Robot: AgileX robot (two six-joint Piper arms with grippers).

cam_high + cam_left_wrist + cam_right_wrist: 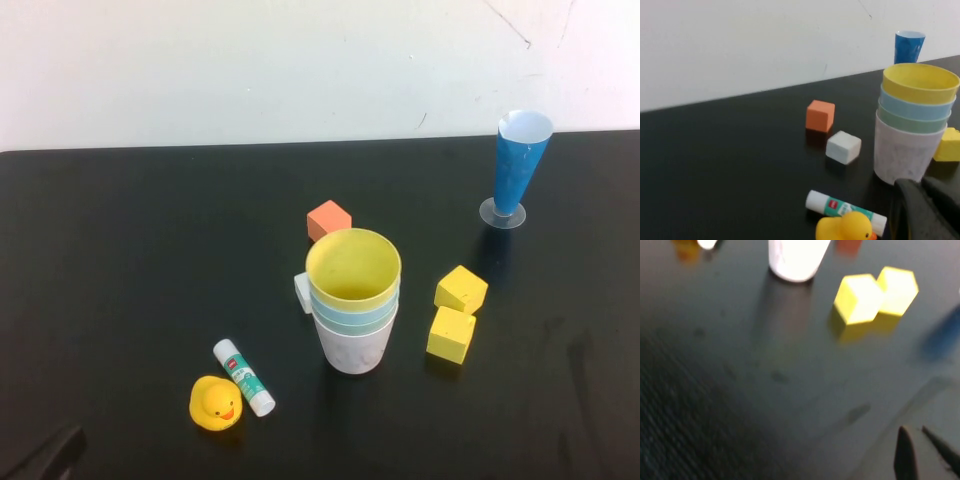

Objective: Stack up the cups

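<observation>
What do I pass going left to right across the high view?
left hand → rubber duck → glue stick → stacked cups → lower yellow block → blue cone. The right hand is out of that view.

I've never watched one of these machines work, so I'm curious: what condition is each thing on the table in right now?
Cups: nested in one upright stack, yellow on top, then blue, green, pink at the bottom.
Blue cone: upright on its clear base, apart from the stack.
Glue stick: lying flat, capped, beside the duck.
Rubber duck: upright.
Left pincer: left of the duck, holding nothing.
Right pincer: above bare table, holding nothing, nearly closed.
</observation>
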